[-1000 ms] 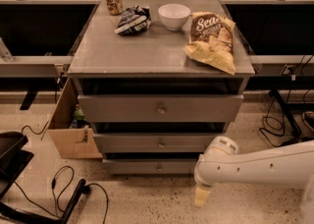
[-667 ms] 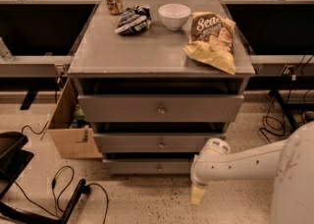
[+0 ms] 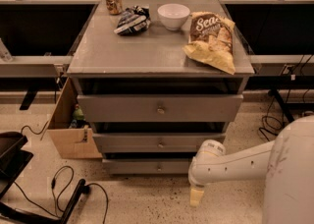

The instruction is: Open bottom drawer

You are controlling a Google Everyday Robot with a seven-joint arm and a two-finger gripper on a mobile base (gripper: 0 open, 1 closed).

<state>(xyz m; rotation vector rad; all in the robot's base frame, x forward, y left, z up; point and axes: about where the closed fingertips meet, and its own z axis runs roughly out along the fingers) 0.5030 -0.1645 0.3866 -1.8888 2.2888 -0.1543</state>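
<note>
Your gripper (image 3: pixel 196 196) hangs low over the speckled floor (image 3: pixel 147 203), pointing down at the end of the white arm (image 3: pixel 235 161). Open or closed: cannot tell. The bottom drawer (image 3: pixel 132 166) sits just up and left of the gripper, apart from it. Its knob (image 3: pixel 158 167) is to the gripper's left. Cardboard box (image 3: pixel 68 137) further left. Chip bag (image 3: pixel 212 41) and white bowl (image 3: pixel 173 15) well above, on the cabinet top (image 3: pixel 147 51).
</note>
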